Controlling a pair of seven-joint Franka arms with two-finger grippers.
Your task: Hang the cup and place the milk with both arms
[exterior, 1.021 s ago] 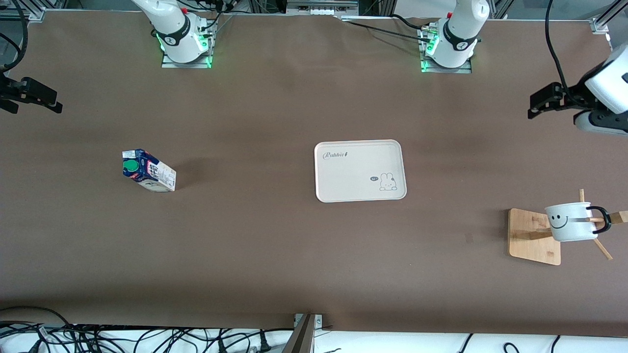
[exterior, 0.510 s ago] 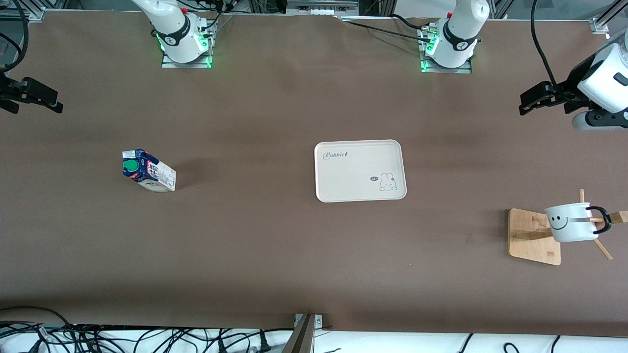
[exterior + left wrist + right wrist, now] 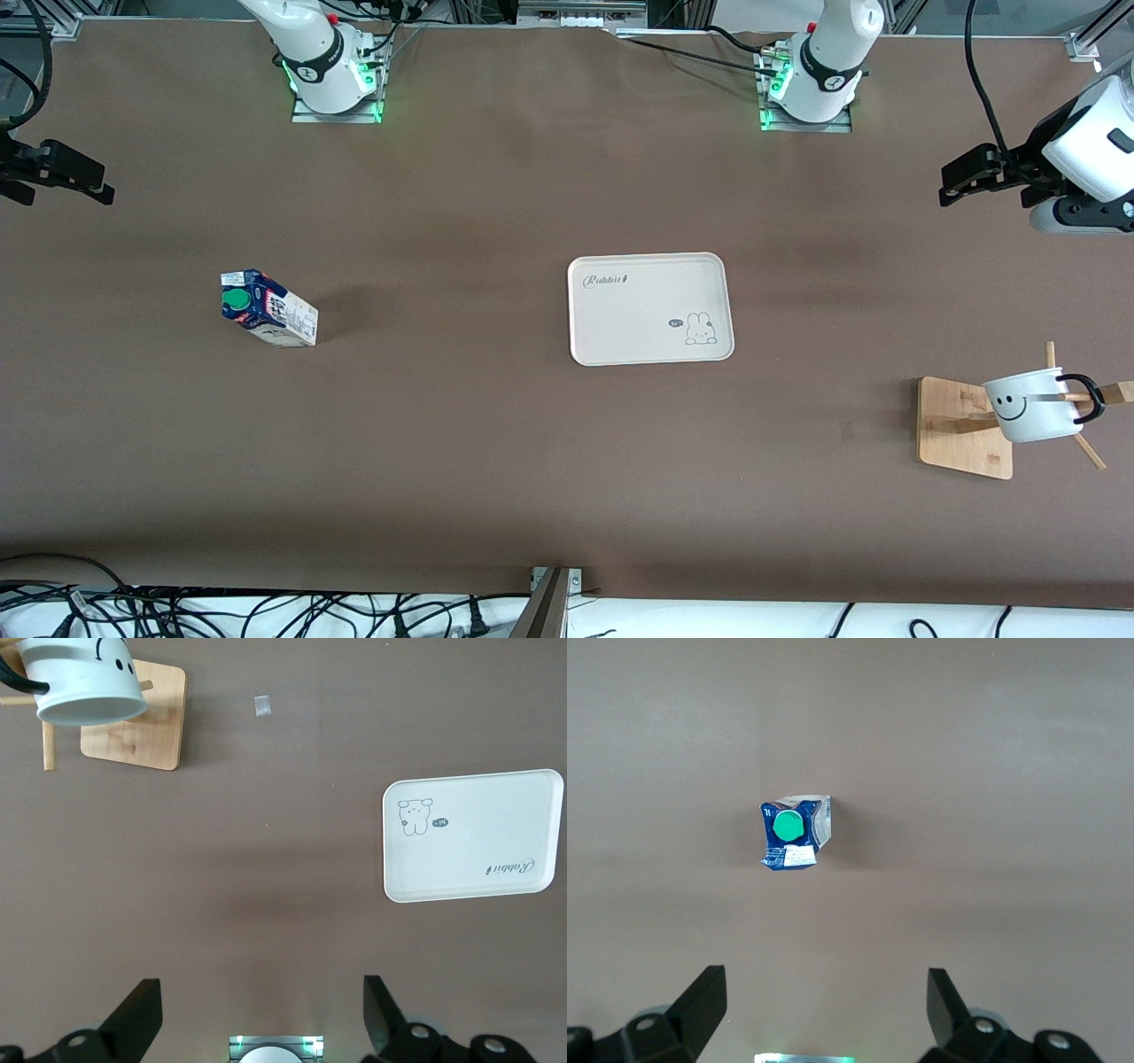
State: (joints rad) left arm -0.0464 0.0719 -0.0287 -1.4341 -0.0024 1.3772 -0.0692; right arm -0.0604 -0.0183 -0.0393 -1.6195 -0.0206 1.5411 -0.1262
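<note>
— Since the earlier frame, what is changing in the front view?
— The left end effector (image 3: 952, 180) and the cup, which is tilting slightly on its peg: the end effector is sitting slightly higher in the view than half a second ago, hanging over the worktop (image 3: 496, 443) at the left arm's end. Its fingers cannot be judged from here. The right end effector (image 3: 97, 186) is staying put over the right arm's end, its arm waiting. The milk (image 3: 268, 308) is standing on the worktop toward the right arm's end, well apart from the tray (image 3: 649, 307) at the middle. The cup (image 3: 1030, 404) is hanging by its loop handle on a peg of the wooden rack (image 3: 966, 427), toward the left arm's end and nearer the camera than the tray.

— Left wrist view?
— The left end effector (image 3: 261, 1014) is showing its fingers (image 3: 137, 1014) spread wide, gripping nothing. The cup (image 3: 87, 678), the rack (image 3: 146, 726) and the tray (image 3: 474, 835) are lying below on the worktop (image 3: 266, 868).

— Right wrist view?
— The right end effector (image 3: 824, 1010) is likewise standing wide, its fingers (image 3: 700, 1001) carrying nothing. The milk (image 3: 794, 832) is sitting upright on the worktop (image 3: 966, 771), green cap facing the lens, clear of both fingers.
</note>
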